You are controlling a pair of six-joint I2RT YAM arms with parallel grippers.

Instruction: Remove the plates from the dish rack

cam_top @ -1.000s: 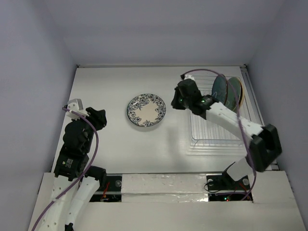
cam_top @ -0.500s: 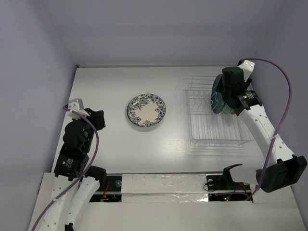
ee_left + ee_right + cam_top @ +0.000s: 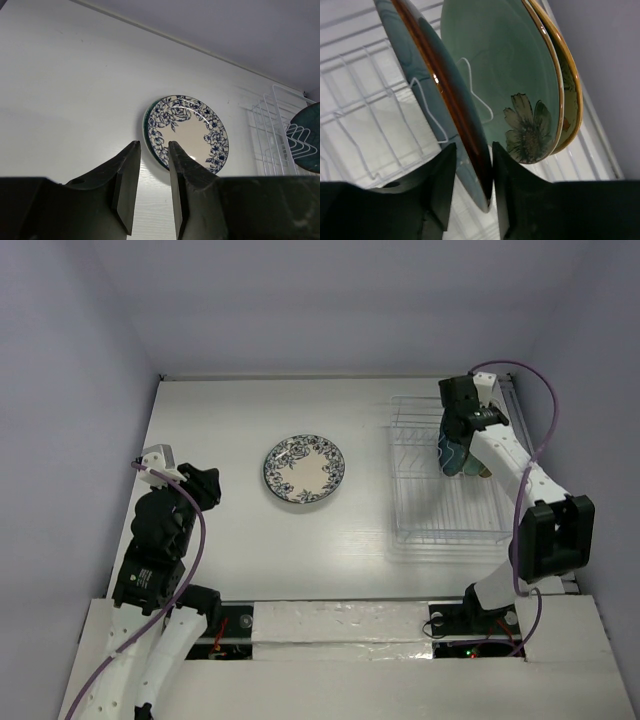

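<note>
The wire dish rack [image 3: 440, 510] stands at the right of the table. Three plates stand on edge in its far end [image 3: 458, 455]: a glossy dark teal plate [image 3: 445, 85] with a brown rim, a pale green plate [image 3: 505, 65] with a flower, and a tan plate [image 3: 571, 100] behind. My right gripper [image 3: 473, 147] reaches down over them [image 3: 458, 435], open, its fingers on either side of the dark teal plate's rim; the right finger touches it, the left stands off. A blue floral plate [image 3: 304, 468] lies flat mid-table. My left gripper [image 3: 152, 145] hovers at the left [image 3: 205, 485], open and empty.
White walls enclose the table on the left, back and right. The rack's near rows [image 3: 355, 100] hold nothing. In the left wrist view the rack [image 3: 270, 130] and the dark teal plate [image 3: 307, 137] show at the right edge.
My right arm swung from left of the rack to its far end and settled over the standing plates, jaws open around the dark teal plate's rim. The left arm stayed put.
</note>
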